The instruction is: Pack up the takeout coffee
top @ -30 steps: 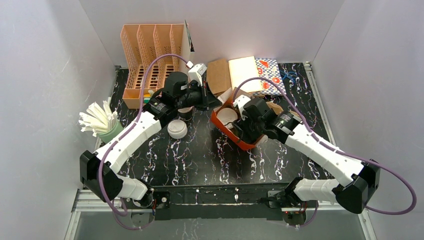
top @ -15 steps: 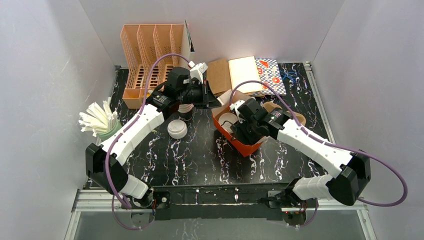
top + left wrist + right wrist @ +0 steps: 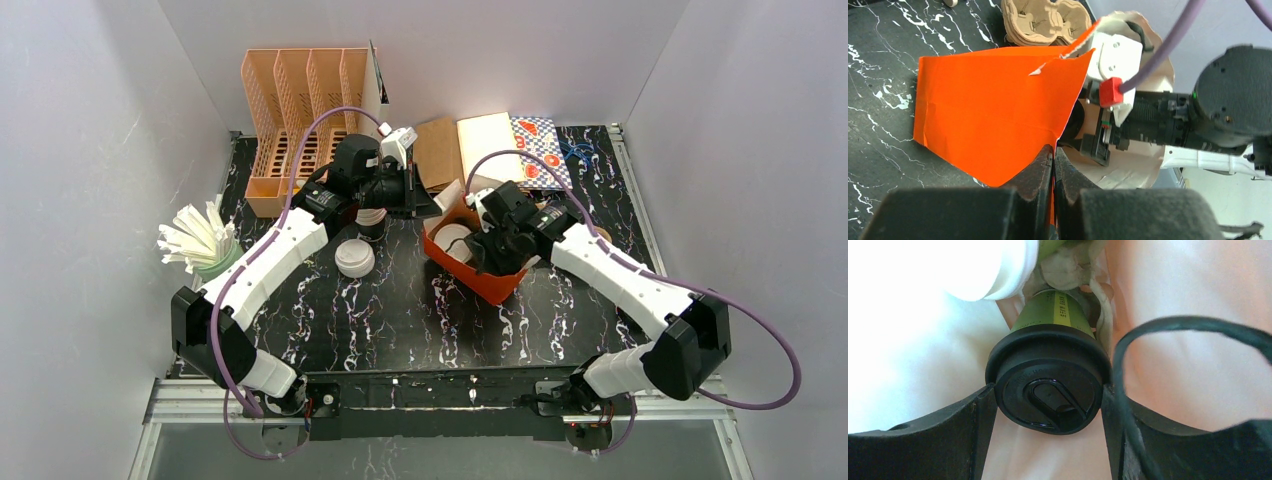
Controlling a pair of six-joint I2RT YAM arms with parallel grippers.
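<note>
Straw holder (image 3: 200,250), near left edge of table: untouched. Orange file rack (image 3: 300,100), far left: untouched. White lid (image 3: 354,259), loose on the table left of centre: not part of the pack. Left gripper (image 3: 1053,159): fingers pressed together, pinching the rim of the orange paper bag (image 3: 993,110) and holding its mouth open at table centre. White-lidded cup (image 3: 973,265): inside the bag, judged already packed. Right gripper (image 3: 1048,392): reaching into the bag, its jaws closed against both sides of the black lid of the black-lidded green cup (image 3: 1050,375), which is inside the bag beside the white-lidded one. Judged left to do: release this cup, withdraw both arms. Pulp cup carriers (image 3: 1043,20), right of the bag: unused.
</note>
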